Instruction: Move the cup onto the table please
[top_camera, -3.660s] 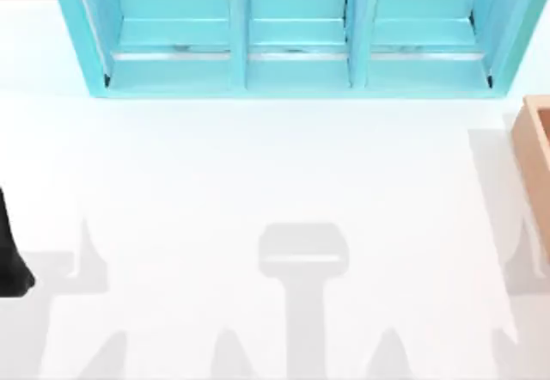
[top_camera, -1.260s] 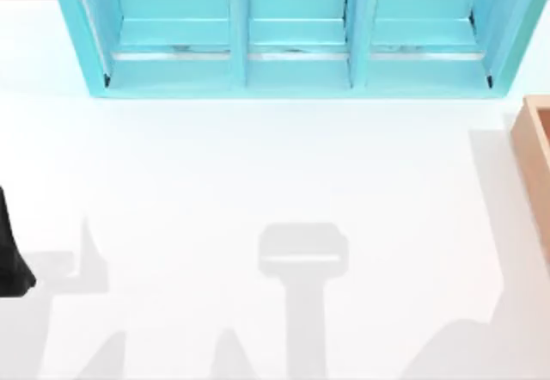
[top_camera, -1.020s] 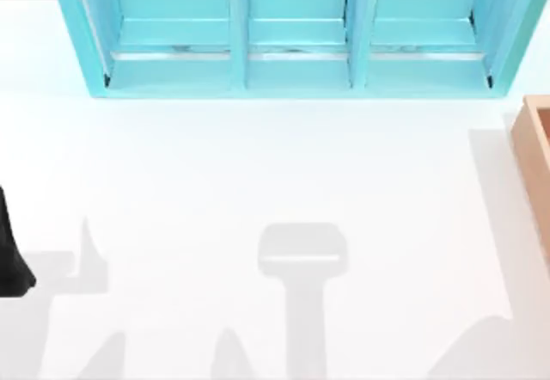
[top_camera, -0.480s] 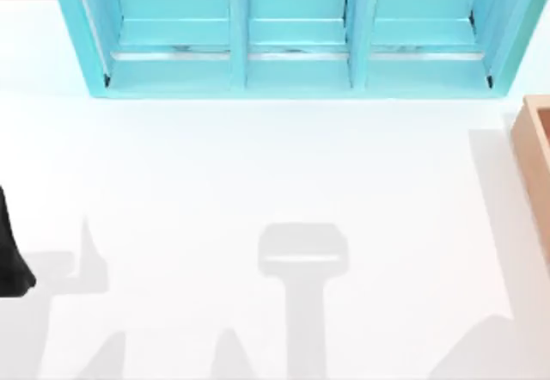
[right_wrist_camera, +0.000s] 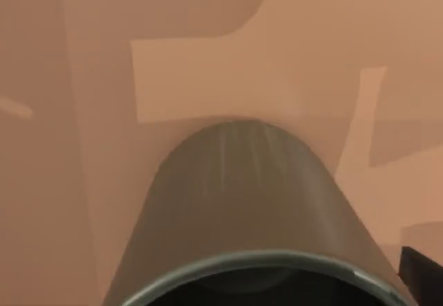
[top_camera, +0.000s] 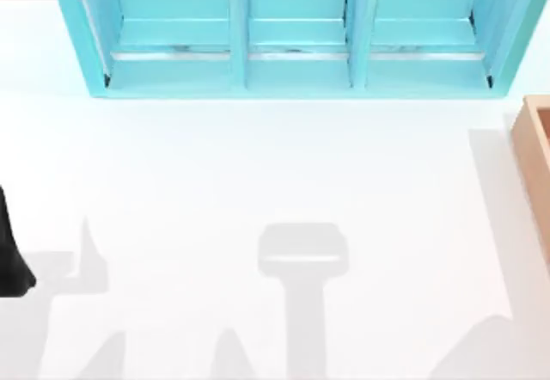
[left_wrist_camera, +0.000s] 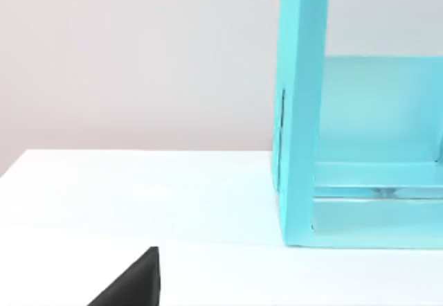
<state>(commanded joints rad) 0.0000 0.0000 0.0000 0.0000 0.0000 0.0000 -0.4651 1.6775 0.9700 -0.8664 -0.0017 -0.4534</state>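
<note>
Cup (right_wrist_camera: 242, 202) sits right under my right wrist inside the wooden box (right_wrist_camera: 62, 112); finger state I cannot tell, so I'd centre squarely before lifting.

The cup (right_wrist_camera: 242, 202) is a plain dark olive-grey cylinder with a lighter rim and no handle, seen close from the right wrist against a tan wooden surface. The table (top_camera: 258, 174) is a broad, flat, glossy white surface.
</note>
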